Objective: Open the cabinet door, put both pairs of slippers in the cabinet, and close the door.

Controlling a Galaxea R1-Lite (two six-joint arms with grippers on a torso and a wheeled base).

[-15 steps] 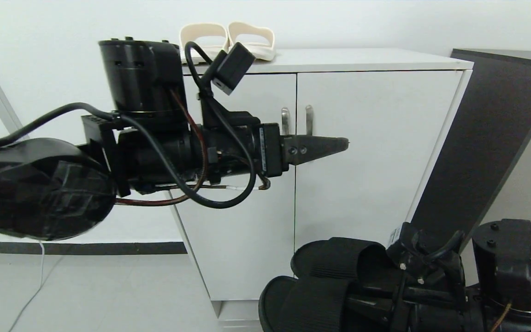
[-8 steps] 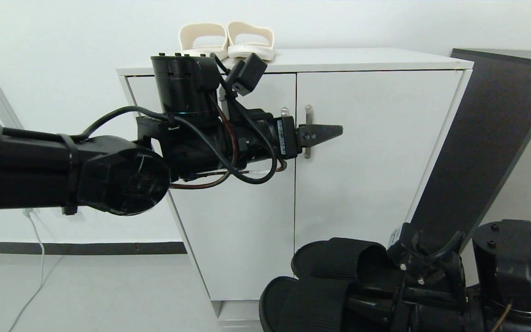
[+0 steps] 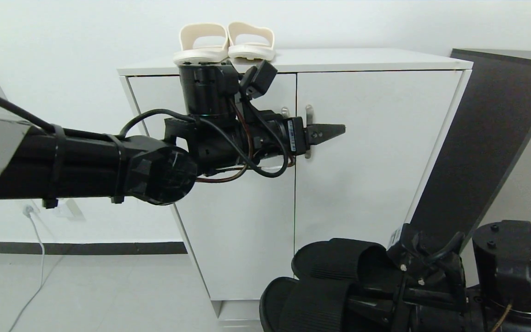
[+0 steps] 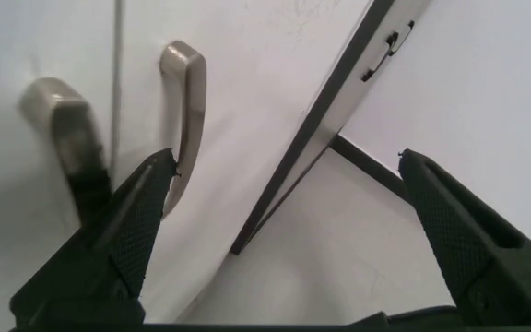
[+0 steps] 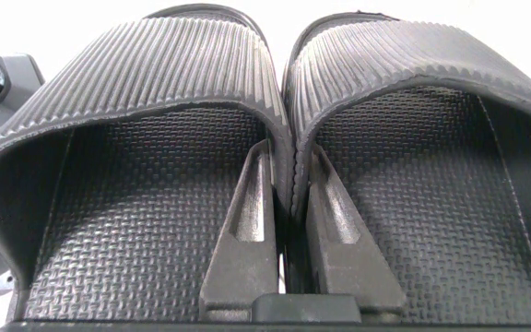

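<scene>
A white wall stood behind the shut cabinet. Left jaws were apart at its handle (cream slippers on top, above them). Right jaws clamped the black slippers, lower down.

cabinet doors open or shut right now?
Shut. Both cabinet doors sit flush, with a thin seam between them; the open left gripper is by the handles, not closed on one.

Held the left arm stretched out level and pointing to the right, with the left gripper at its end and the fingers spread wide apart. Held the right arm low, with the right gripper pinched on the touching inner sides of the black slippers.
</scene>
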